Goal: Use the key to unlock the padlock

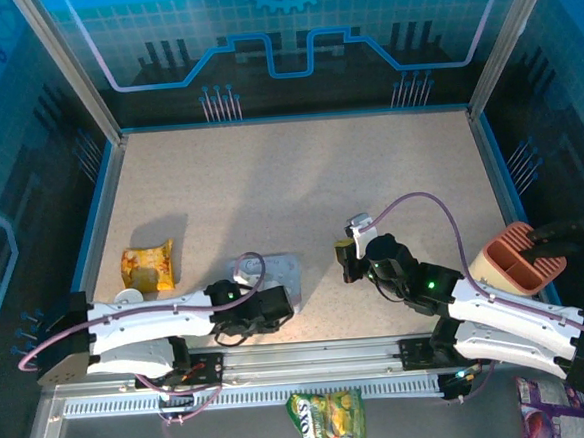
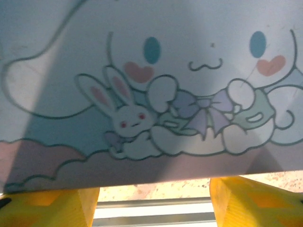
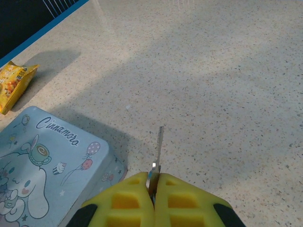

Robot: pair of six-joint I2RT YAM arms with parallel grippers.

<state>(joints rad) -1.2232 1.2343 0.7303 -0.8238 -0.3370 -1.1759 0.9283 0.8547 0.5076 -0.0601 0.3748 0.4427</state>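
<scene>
Two claws share work: right claw (image 3: 152,182) pinches the key (image 3: 160,142), blade jutting ahead for aiming; left claw (image 2: 154,191), spread, meets the Cinnamoroll tin (image 2: 189,71) ahead, likely steadying it.

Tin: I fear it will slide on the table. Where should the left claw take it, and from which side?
Likely against the near side wall, pressing from the near side. The tin lies flat, lid up, so that shallow wall is the upright face nearest the claw; its rounded corners would slip. The left claw sits open at its near edge.
</scene>
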